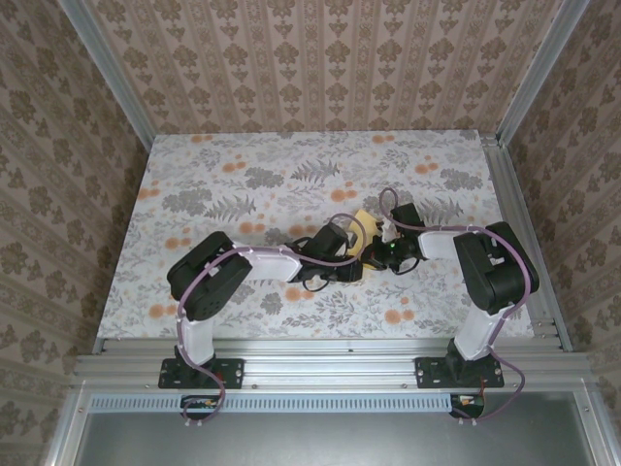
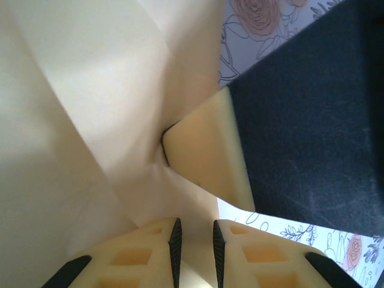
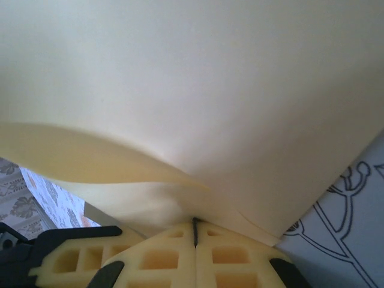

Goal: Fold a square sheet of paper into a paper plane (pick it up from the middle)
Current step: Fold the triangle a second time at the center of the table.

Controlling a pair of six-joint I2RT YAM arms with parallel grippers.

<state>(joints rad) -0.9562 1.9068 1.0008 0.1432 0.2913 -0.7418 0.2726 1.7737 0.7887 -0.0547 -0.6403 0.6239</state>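
Your right gripper (image 3: 195, 227) has its jaws pressed flat together, and they pinch the edge of the pale-yellow paper (image 3: 192, 90) right at their tips. From that pinch the paper fans up and away from the jaws, with one loose layer curling out to the left of them. On your left gripper (image 2: 195, 233) the black pads (image 2: 175, 246) stand a narrow gap apart. Pale paper shows in that gap, but you cannot tell whether the pads touch it. Just beyond those jaws the paper rises in creased layers, and your right gripper's pale-yellow finger points left against it. A dark gripper body (image 2: 312, 120) lies right of that finger. The flower-printed table cover (image 2: 255, 27) shows past the paper's edge. From above, both wrists meet near the table's middle.
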